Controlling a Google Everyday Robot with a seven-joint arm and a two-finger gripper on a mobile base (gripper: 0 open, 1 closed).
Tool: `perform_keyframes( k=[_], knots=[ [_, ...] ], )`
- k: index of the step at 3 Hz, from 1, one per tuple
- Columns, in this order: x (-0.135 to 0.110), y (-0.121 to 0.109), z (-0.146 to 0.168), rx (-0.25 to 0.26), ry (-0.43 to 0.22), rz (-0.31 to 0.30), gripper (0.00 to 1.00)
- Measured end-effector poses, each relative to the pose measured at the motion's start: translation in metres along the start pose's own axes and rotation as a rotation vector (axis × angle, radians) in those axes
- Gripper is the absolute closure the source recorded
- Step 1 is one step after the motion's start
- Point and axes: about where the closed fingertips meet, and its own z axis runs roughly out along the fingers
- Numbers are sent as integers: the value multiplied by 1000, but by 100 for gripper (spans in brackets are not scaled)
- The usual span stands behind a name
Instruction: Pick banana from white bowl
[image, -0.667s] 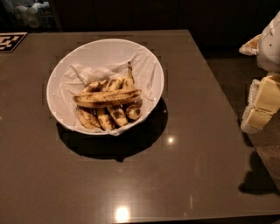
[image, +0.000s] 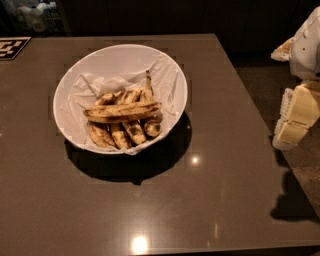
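Observation:
A large white bowl (image: 75, 75) lined with crumpled white paper stands on the dark grey table, left of centre. The banana (image: 122, 111), long, yellow with dark streaks, lies across the top of a bunch of shorter spotted bananas (image: 122, 132) inside the bowl. My gripper (image: 295, 117) hangs at the far right edge of the view, off the table's right side, well away from the bowl and empty.
The table's right edge (image: 250, 115) runs between the bowl and the gripper. A black-and-white marker tag (image: 12, 47) sits at the table's far left corner. Dark floor lies beyond the table on the right.

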Motion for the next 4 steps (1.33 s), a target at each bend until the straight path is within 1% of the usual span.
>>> perform_keyframes(
  k=[1, 2, 3, 4],
  knots=[
    [-14, -3, 1, -5, 38, -43, 0],
    [-38, -2, 4, -22, 70, -112, 0],
    [-39, -2, 4, -22, 71, -115, 0],
    [-57, -1, 0, 9, 56, -157, 0]
  ],
)
